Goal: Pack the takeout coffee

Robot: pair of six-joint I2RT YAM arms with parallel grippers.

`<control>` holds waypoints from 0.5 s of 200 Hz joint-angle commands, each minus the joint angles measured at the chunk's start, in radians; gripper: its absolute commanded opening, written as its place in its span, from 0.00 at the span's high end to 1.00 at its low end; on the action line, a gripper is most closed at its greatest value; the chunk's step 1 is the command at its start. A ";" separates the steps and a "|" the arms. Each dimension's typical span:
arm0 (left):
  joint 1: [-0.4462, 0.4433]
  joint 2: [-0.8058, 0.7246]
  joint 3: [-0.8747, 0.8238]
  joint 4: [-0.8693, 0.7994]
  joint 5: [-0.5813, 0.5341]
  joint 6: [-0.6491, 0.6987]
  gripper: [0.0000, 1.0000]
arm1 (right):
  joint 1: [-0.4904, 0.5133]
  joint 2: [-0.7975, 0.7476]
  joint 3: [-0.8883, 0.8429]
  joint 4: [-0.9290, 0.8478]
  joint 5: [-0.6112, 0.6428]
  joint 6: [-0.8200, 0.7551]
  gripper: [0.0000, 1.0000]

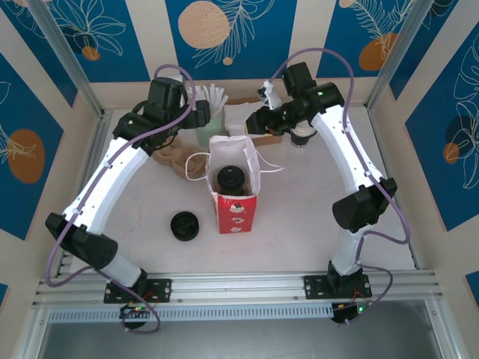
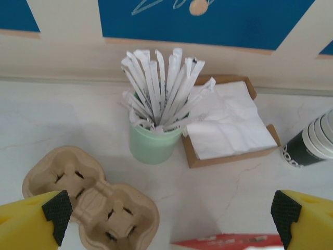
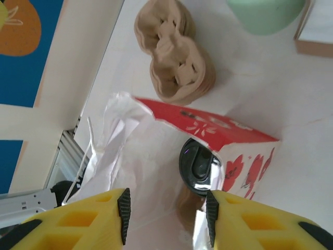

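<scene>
Packing: coffee [image 3: 196,167] sitting upright in bag [image 3: 218,127], lid up, likely avoiding spills.
Right end effector [image 3: 166,216]: jaws standing apart near bag mouth, gripping nothing.
Left end effector [image 2: 171,211]: gaping wide, hovering clear.

The bag [image 1: 233,203] is stood at the middle of the table [image 1: 299,224], with the coffee [image 1: 231,179] seated inside it. A disc [image 1: 184,225] is laid to its left front. Behind it, from left to right, are ranged a carrier [image 1: 172,159], straw holder [image 1: 209,129], napkin tray [image 1: 238,114] and cup stack [image 1: 301,138].

No legible writing: tiny print on straw wrappers [image 2: 156,88] and white marks on dark cup [image 2: 298,155] too blurred
</scene>
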 commanded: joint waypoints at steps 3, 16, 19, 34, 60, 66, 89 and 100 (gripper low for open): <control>0.018 -0.016 -0.044 0.116 -0.070 0.035 0.01 | -0.013 -0.037 0.029 -0.022 0.005 -0.024 0.54; 0.024 -0.022 -0.083 0.174 -0.090 0.032 0.01 | -0.027 -0.065 0.030 0.019 0.020 -0.009 0.54; 0.027 -0.022 -0.089 0.183 -0.093 0.026 0.01 | -0.029 -0.070 0.029 0.025 0.019 -0.007 0.54; 0.042 -0.012 -0.104 0.195 -0.109 -0.011 0.01 | -0.037 -0.113 0.007 0.088 0.028 0.001 0.55; 0.056 -0.004 -0.148 0.231 -0.105 -0.026 0.01 | -0.040 -0.210 -0.095 0.212 0.082 0.071 0.55; 0.059 -0.003 -0.163 0.245 -0.101 -0.030 0.01 | -0.041 -0.232 -0.119 0.238 0.079 0.093 0.55; 0.078 0.041 -0.155 0.220 -0.039 -0.044 0.01 | -0.040 -0.328 -0.232 0.334 0.058 0.154 0.55; 0.081 0.066 -0.132 0.213 -0.028 -0.028 0.01 | -0.039 -0.387 -0.304 0.390 0.072 0.178 0.55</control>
